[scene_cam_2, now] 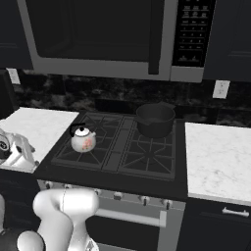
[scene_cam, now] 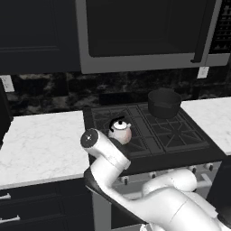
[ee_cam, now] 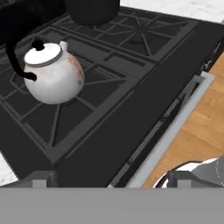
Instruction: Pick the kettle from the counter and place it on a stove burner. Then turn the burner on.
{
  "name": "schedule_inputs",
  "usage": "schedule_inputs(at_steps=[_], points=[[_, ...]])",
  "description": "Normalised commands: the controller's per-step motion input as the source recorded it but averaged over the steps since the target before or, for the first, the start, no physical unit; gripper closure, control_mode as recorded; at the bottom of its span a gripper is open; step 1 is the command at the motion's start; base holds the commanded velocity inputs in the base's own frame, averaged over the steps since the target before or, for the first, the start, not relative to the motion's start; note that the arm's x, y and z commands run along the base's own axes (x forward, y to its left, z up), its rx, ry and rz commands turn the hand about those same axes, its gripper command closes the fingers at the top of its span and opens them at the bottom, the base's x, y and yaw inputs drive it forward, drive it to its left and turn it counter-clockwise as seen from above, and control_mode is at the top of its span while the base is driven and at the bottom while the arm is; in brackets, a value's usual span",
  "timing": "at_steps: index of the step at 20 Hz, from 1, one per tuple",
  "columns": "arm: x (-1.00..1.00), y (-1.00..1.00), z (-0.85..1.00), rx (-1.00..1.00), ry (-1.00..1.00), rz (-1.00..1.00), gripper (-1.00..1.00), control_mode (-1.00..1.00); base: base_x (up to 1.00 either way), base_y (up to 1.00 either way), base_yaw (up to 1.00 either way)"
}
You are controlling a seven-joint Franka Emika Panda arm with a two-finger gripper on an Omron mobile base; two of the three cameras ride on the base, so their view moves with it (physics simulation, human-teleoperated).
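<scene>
The gripper (ee_cam: 109, 177) is standing with its jaws spread wide and grasping nothing, its two dark fingertips (ee_cam: 41, 178) showing at the bottom of the hand view, apart from the kettle (ee_cam: 52, 76). The hand is looking down across the front edge of the cooktop (ee_cam: 131, 118), with the oven's grey handle bar (ee_cam: 175, 127) and a strip of wooden floor (ee_cam: 205, 118) lying beyond it. The kettle is sitting upright on the front left stove burner (scene_cam_2: 81, 149), its black handle arching over the lid and a faint reddish print showing on its side. In the left base view the white arm is showing just below the kettle (scene_cam: 121, 131). A larger black pot (scene_cam_2: 155, 119) is resting on the back right burner, well apart from the kettle. The white marble counter (scene_cam_2: 218, 157) is flanking the cooktop on both sides, and a microwave (scene_cam_2: 98, 37) is hanging above.
</scene>
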Motion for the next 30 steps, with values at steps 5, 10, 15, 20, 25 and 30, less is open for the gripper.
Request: schedule_inputs(at_steps=[5,10,15,20,25,30], points=[[-0.66,0.24,-0.14,-0.24,-0.03,0.14,-1.0,-1.0,0.0,0.0,0.0],[-0.68,0.03,-0.15,-0.2,-0.01,0.15,-1.0,-1.0,0.0,0.0,0.0],[-0.33,0.0,-0.27,-0.19,-0.05,0.3,-1.0,-1.0,0.0,0.0,0.0],[0.05,0.0,-0.31,-0.08,-0.11,0.33,-1.0,-1.0,0.0,0.0,0.0],[0.15,0.0,-0.28,0.0,-0.26,0.15,-1.0,-1.0,0.0,0.0,0.0],[0.23,-0.02,-0.35,0.01,-0.26,0.0,-1.0,-1.0,0.0,0.0,0.0]])
